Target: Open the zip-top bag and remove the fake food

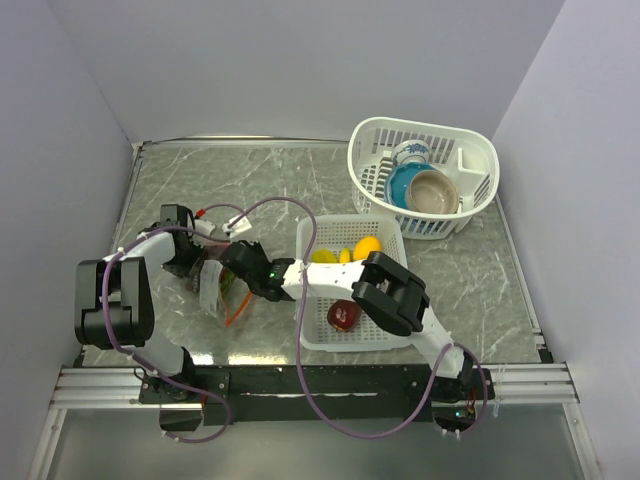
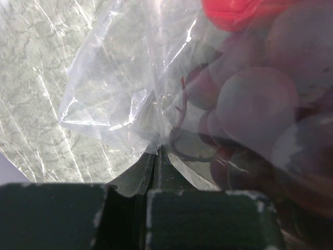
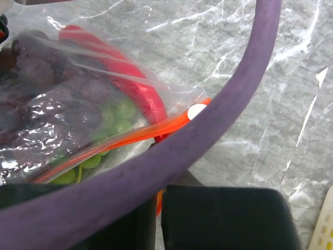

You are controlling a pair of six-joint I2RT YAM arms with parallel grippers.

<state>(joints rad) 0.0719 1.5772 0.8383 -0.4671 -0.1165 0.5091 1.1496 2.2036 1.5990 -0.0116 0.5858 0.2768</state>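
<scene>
The clear zip-top bag [image 1: 214,288] lies at the left of the table between my two grippers. It holds purple grapes [image 2: 256,104], green grapes [image 3: 120,112] and a long red piece [image 3: 139,86]. Its orange-red zipper strip [image 3: 140,133] runs along the near edge. My left gripper [image 1: 196,264] is shut on a pinch of the clear plastic [image 2: 156,151]. My right gripper [image 1: 242,268] reaches across from the right and is shut on the end of the zipper strip [image 3: 158,204]. A yellow banana [image 1: 322,256], a yellow-orange round fruit [image 1: 367,247] and a dark red apple [image 1: 343,315] lie in the near white basket [image 1: 303,335].
A second white basket [image 1: 478,205] at the back right holds a blue bowl [image 1: 402,185] and a tan bowl [image 1: 434,192]. A purple cable [image 3: 208,130] hangs across the right wrist view and loops over the near basket [image 1: 300,300]. Grey walls close in the sides.
</scene>
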